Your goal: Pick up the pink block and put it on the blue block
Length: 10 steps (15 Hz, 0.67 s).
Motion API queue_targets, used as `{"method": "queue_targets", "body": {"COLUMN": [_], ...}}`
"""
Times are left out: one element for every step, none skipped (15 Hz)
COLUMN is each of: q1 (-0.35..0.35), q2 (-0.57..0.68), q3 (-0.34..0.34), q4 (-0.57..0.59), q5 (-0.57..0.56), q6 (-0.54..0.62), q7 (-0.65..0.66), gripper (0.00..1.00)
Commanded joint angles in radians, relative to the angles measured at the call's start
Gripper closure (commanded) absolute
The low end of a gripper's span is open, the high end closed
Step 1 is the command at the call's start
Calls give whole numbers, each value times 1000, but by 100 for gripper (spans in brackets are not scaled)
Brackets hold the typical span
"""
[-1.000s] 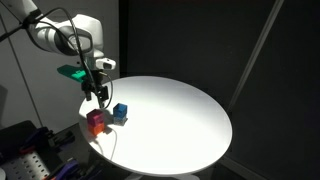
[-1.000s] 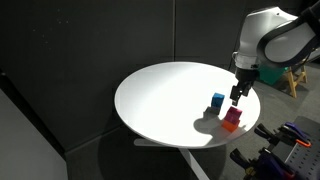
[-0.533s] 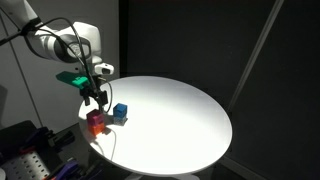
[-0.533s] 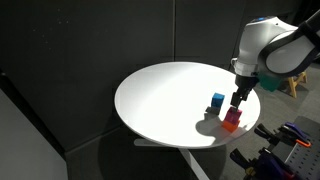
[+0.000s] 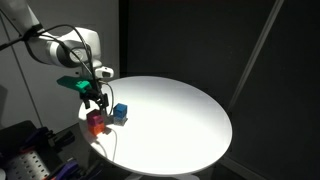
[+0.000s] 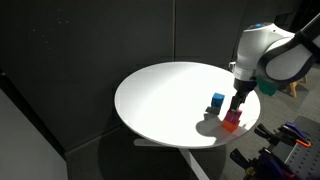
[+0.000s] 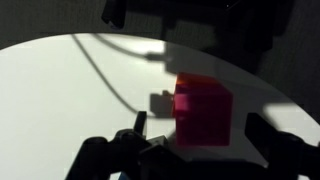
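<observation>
— Dark room, white round counter (image 5: 190,105). Where's the pink block (image 7: 203,112)?
— Near the rim, straight below the hand (image 5: 97,103), whose fingers are spread to either side of it (nothing gripped yet).
— And the blue block (image 5: 120,112)?
— Just beside the pink one, further in from the rim.
</observation>
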Motion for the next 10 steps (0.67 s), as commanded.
{"method": "queue_targets", "body": {"q1": [0,1,1,2,2,2,3,3,4,5], "q2": [24,29,35,40,47,53,60,65,71,76], "q3": [-6,-7,-8,-8,-9,-10,-12,-13,-15,-16], "q4": [6,7,9,11,15,18,23,27,31,35], "q5": [-43,-48,-53,-56,-63,-70,-76,-80,-85,-87], "q6": [27,30,33,34,35,37,39,41,43,42], "q7": [13,14,15,16,19,22,25,26,29,29], "gripper": [0,0,0,0,0,0,0,0,0,0]}}
